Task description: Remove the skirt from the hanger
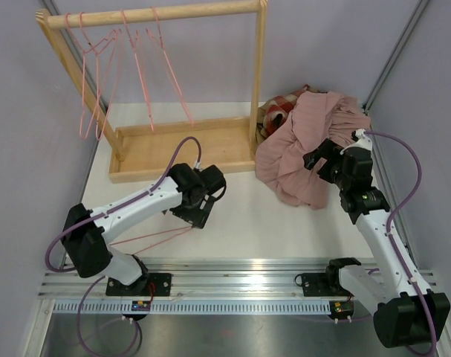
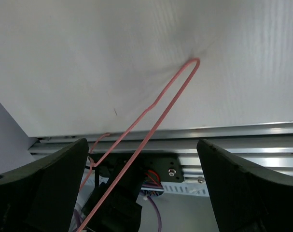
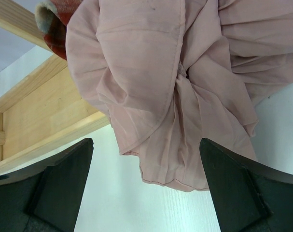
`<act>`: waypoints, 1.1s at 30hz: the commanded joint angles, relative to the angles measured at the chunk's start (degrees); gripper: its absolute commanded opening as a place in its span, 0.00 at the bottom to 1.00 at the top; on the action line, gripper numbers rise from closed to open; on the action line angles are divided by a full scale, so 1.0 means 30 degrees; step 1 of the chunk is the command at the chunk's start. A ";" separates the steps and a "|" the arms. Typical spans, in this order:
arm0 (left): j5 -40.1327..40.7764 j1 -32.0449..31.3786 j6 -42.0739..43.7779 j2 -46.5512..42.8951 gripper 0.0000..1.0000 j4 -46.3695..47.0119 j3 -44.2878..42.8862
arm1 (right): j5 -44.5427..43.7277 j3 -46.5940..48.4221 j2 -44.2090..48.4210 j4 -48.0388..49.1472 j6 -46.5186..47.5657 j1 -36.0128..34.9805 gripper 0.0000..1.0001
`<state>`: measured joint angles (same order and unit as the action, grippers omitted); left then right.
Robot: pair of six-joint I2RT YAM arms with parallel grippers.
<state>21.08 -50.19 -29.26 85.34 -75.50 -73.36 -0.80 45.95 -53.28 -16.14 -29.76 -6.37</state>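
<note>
The dusty-pink skirt (image 1: 303,145) lies in a crumpled heap on the table at the right, off any hanger. In the right wrist view the skirt (image 3: 185,82) fills the upper frame, its hem just ahead of my right gripper (image 3: 146,193), which is open and empty. In the top view the right gripper (image 1: 316,158) sits at the heap's near right edge. A bare pink wire hanger (image 1: 154,236) lies flat on the table by the left arm. My left gripper (image 1: 194,212) is open and empty above it; the hanger (image 2: 170,92) runs between the spread fingers (image 2: 40,188).
A wooden rack (image 1: 182,149) stands at the back left with several empty pink hangers (image 1: 99,82) on its rail. A red plaid cloth (image 1: 279,108) lies under the skirt at the rack's right post. The metal base rail (image 1: 232,271) runs along the near edge.
</note>
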 commanded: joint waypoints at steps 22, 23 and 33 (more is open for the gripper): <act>-0.2283 0.0501 0.1666 0.3954 0.06 0.2698 0.3537 | 0.0383 -0.0640 0.0269 0.0400 0.0339 -0.0132 1.00; -0.2078 0.0501 0.1724 0.4188 0.00 0.2582 0.3391 | 0.0383 -0.0698 0.0240 0.0487 0.0281 -0.0103 0.99; 0.2577 -0.1255 0.4859 0.3809 0.00 0.1848 -0.0416 | 0.0354 -0.0816 0.0063 0.0634 0.0251 -0.0103 0.99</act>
<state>22.09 -51.48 -14.96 98.26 -70.70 -70.19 0.71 43.55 -53.28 -16.16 -29.78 -6.39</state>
